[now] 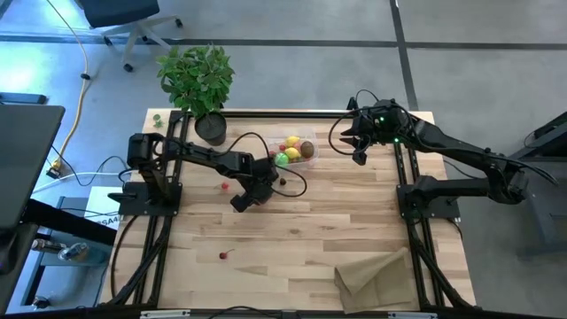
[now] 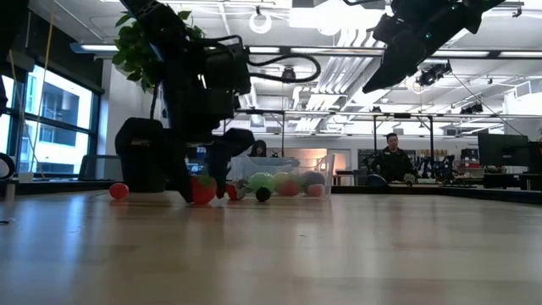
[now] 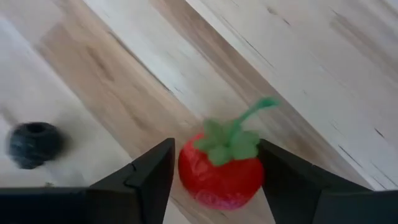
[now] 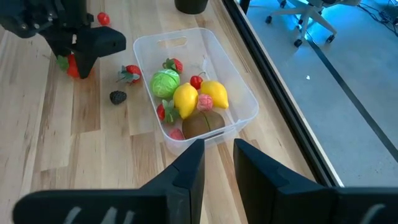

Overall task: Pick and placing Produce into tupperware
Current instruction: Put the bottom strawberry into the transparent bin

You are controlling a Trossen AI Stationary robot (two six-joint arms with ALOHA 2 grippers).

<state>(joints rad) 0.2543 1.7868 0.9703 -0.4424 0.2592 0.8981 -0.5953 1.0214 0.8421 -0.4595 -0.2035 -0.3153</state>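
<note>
Hardly any writing readable anywhere. Left gripper down on the table beside the tupperware, jaws apart around a strawberry, touching or not unclear; that berry hidden under the arm from above. Right gripper raised near the tub, fingers narrowly parted, empty; lemons, cabbage, kiwi inside.
</note>
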